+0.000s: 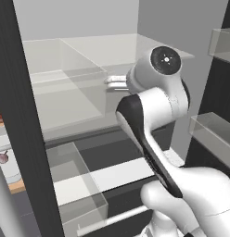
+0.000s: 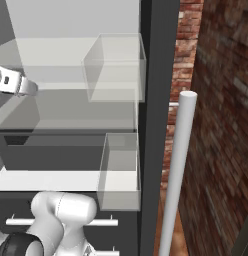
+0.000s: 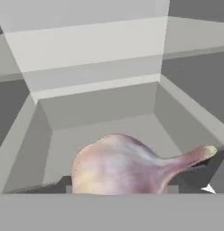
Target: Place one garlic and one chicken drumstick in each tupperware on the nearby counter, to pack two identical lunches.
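The garlic (image 3: 125, 164) lies low in the hand view, a pale pink bulb on its side with the thin stem tip pointing off to the right. It sits right against the hand, in front of the floor and walls of a clear bin (image 3: 100, 113) inside what looks like a fridge. The finger tips are hidden behind the bulb, so whether the gripper is clamped on it or only closing in, I cannot tell — the bulb looks close enough to be between the jaws, but that is a judgement.

From the left base view the white arm (image 1: 156, 115) reaches over the glass shelf (image 1: 66, 99) toward the back of the fridge. The right base view shows more clear bins (image 2: 116, 67) on the inside of the fridge door.

The step in hand looks like picking this bulb out. To do it well, grip the round body, not the stem, which would let it swing or slip. Lift straight up until it is above the bin wall before drawing back — the shelf edge and bin rim are near the hand, and a sideways pull could knock the bulb loose.
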